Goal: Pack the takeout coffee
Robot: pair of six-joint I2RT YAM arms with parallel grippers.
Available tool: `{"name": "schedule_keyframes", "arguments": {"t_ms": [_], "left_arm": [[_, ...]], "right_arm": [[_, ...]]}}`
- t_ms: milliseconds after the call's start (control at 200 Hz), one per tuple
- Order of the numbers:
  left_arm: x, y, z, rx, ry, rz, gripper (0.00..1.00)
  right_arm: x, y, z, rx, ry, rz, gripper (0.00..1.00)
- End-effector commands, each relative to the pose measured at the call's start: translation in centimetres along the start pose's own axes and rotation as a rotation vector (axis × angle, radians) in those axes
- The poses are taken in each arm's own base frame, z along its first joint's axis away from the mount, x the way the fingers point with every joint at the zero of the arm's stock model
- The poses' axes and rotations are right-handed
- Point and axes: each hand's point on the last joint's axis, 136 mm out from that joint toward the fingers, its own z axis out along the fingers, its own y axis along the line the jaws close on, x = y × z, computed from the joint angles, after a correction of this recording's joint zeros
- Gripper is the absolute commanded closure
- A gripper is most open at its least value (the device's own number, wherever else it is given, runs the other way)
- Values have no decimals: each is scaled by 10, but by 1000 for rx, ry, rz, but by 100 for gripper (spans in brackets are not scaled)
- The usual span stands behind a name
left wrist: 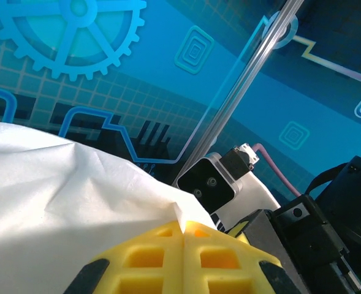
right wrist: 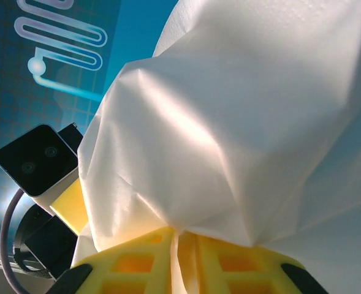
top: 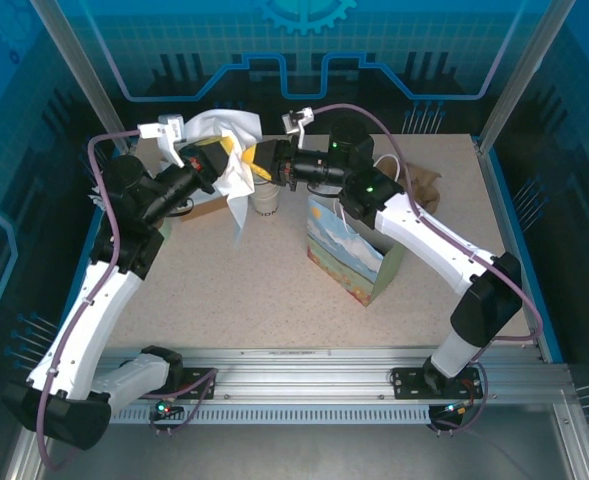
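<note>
The left gripper [left wrist: 185, 242] is pinching and the right gripper [right wrist: 179, 254] is closing on the white sheet [top: 229, 132] at the top view's upper centre, so spreading it gently and evenly seems wisest.

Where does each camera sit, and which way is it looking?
Top: above and behind the arms, looking down at the table; both arms show, the left holding up a white napkin.
Left wrist: on the left arm, looking along the left pincer, shut on the napkin, toward the right arm's camera.
Right wrist: on the right arm, looking along the right pincer, closing on the napkin; left arm's camera beside it.
Shared: all three see the napkin.
</note>
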Motion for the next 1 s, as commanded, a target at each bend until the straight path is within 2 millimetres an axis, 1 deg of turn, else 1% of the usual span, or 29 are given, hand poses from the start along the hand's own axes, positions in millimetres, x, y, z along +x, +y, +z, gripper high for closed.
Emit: {"name": "schedule_keyframes", "arguments": {"t_ms": [0,125,190,295,425,450,525,620,635,680,710,740,855,995], "left_arm": [[-4,3,-9,-50,-28,31,100],[2,20,-14,-135,-22,29,100],[9,25,-13,-151,-3,24,100],[24,33,-13,-164,40,8,100],[42,41,-13,-177,89,-3,90],[46,43,-13,-179,100,-2,86],[55,47,-12,-187,135,-4,71],[65,51,-13,-203,181,-1,61],[66,52,-13,-206,189,-1,58],[70,53,-15,-214,211,3,52],[73,54,-16,-220,224,7,47],[74,55,-17,-227,234,8,43],[76,55,-21,-234,242,14,37],[76,54,-21,-229,242,3,35]], "right_arm": [[-11,11,-11,4,-54,-68,85],[-16,4,-26,56,-90,-106,88],[-17,1,-33,84,-103,-132,92],[-20,5,-46,128,-116,-203,93],[-21,12,-62,193,-116,-306,94],[-21,14,-65,205,-113,-325,94],[-19,20,-73,239,-84,-389,94],[-16,30,-84,289,-39,-479,94],[-15,29,-86,301,-31,-491,94],[-13,38,-92,317,-14,-544,94],[-12,40,-97,335,-1,-565,94],[-11,46,-101,343,7,-597,94],[-8,66,-117,368,34,-691,94],[-14,91,-139,377,-13,-744,95]]}}
